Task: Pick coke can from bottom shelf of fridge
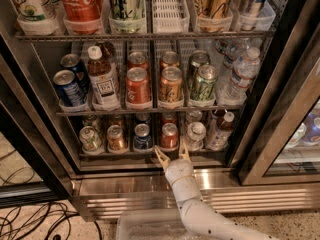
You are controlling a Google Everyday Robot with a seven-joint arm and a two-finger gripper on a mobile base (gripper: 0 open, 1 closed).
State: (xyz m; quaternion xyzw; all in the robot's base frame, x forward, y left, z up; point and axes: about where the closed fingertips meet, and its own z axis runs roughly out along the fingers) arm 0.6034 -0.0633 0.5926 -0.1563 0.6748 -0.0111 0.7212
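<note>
The coke can, small and red with a silver top, stands on the bottom shelf of the fridge, in the lane just right of centre. My gripper is at the front rail of that shelf, just below and in front of the can. Its two fingers are spread open and point up at the can, not touching it. My white arm rises from the bottom edge of the view.
On the bottom shelf a blue can and an orange-gold can stand left of the coke can, two bottles to its right. The open glass door is at the left. Cables lie on the floor.
</note>
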